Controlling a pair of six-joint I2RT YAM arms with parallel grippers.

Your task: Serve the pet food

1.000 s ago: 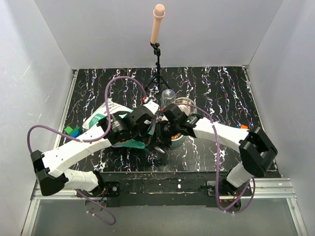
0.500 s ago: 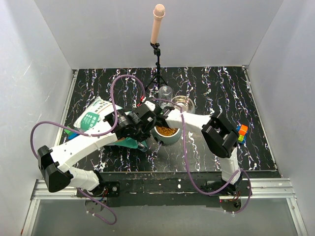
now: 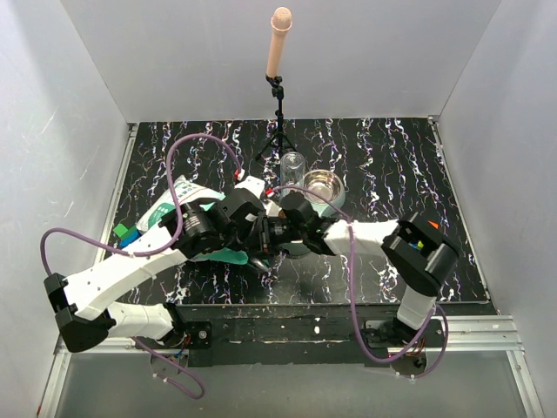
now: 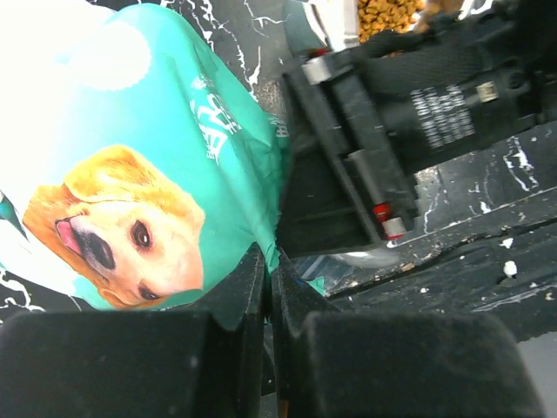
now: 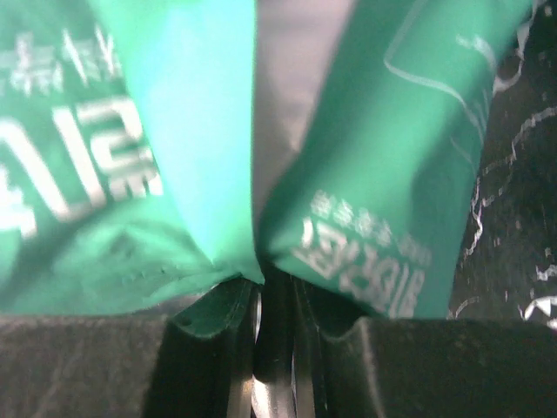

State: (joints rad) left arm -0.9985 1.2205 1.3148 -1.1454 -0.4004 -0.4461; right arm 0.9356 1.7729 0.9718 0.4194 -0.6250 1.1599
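Two grippers meet over the middle of the worktop (image 3: 392, 165). The left gripper (image 4: 268, 266) has its jaws pressed together on a fold of the green bag (image 4: 157, 174). The right gripper (image 5: 274, 287) pinches the handle of a scoop. Pet food (image 4: 387, 13) shows only as a cropped brown patch in a bowl (image 4: 341, 19) behind the right gripper; from above, the arms hide it.

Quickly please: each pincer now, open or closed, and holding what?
Left pincer: closed, pinching the edge of the green pet food bag.
Right pincer: closed on the handle of a scoop.
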